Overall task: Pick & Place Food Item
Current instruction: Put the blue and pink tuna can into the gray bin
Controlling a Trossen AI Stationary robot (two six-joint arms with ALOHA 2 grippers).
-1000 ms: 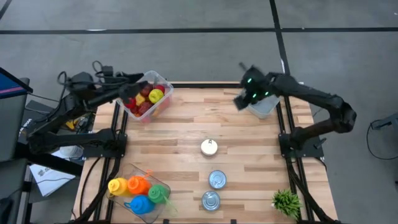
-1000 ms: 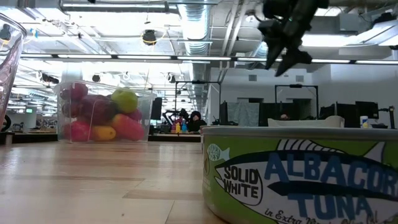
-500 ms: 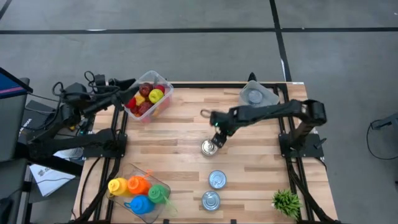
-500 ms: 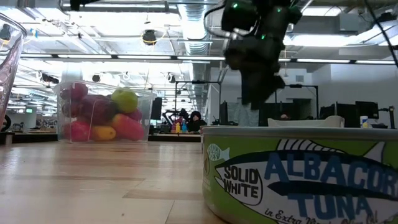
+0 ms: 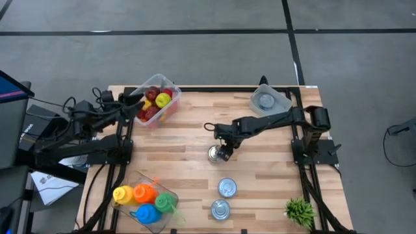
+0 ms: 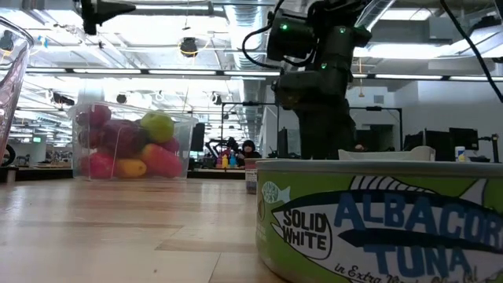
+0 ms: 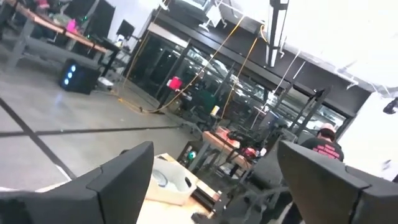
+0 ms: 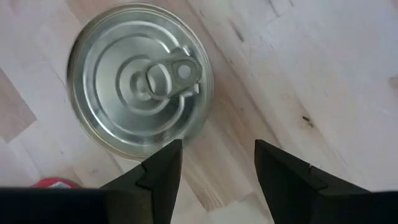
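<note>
A silver pull-tab can (image 5: 216, 154) stands upright on its base on the wooden table (image 5: 195, 175), near the middle. My right gripper (image 5: 225, 149) hangs just above it, pointing steeply down. In the right wrist view the can's lid (image 8: 140, 81) lies beside the open fingers, not between them, and only bare wood shows in the gap of my right gripper (image 8: 217, 171). My left gripper (image 5: 136, 103) hovers open at the table's far left corner, next to a clear bin of toy fruit (image 5: 155, 103). It points about level, with nothing between its fingers (image 7: 124, 171).
A clear tub (image 5: 270, 101) holding a can sits at the far right corner. Two more cans (image 5: 227, 187) (image 5: 220, 209) stand near the front edge, a small plant (image 5: 299, 211) at front right, and a bin of coloured bottles (image 5: 146, 198) at front left. A tuna can (image 6: 377, 220) fills the low view.
My right gripper has swung from over the far-right tub toward the table's middle and come down over the pull-tab can, tipping to point more steeply down. My left arm has drawn back toward the left edge and sunk. The can has shifted slightly to the left.
</note>
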